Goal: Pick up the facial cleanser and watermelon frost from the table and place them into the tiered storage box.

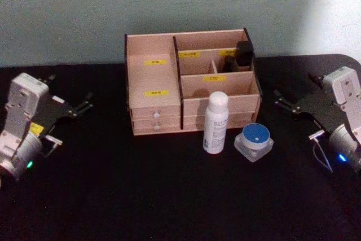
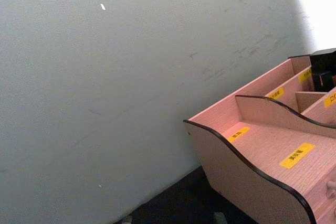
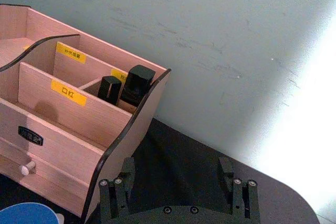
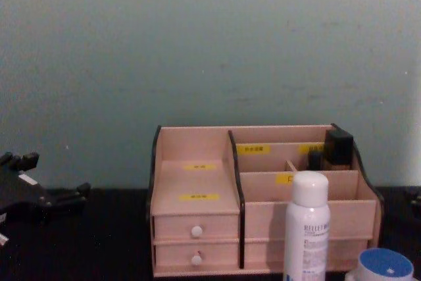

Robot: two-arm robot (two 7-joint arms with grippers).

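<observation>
The facial cleanser, a white bottle (image 1: 216, 122) (image 4: 308, 225), stands upright on the black table just in front of the tiered storage box (image 1: 155, 77) (image 4: 197, 182) (image 2: 262, 145) (image 3: 68, 114). To its right sits the watermelon frost, a squat clear jar with a blue lid (image 1: 254, 141) (image 4: 386, 264) (image 3: 26, 214). My left gripper (image 1: 86, 102) (image 4: 49, 177) hovers open at the table's left side, well clear of the box. Over at the right side, my right gripper (image 1: 282, 101) (image 3: 176, 171) is open too, its fingers pointing at the box's right end. Neither holds anything.
Two black items (image 1: 243, 55) (image 3: 128, 86) (image 4: 339, 146) stand in the box's rear right compartment. A pale green wall rises right behind the box. Bare black table (image 1: 141, 196) stretches in front of the bottle and jar.
</observation>
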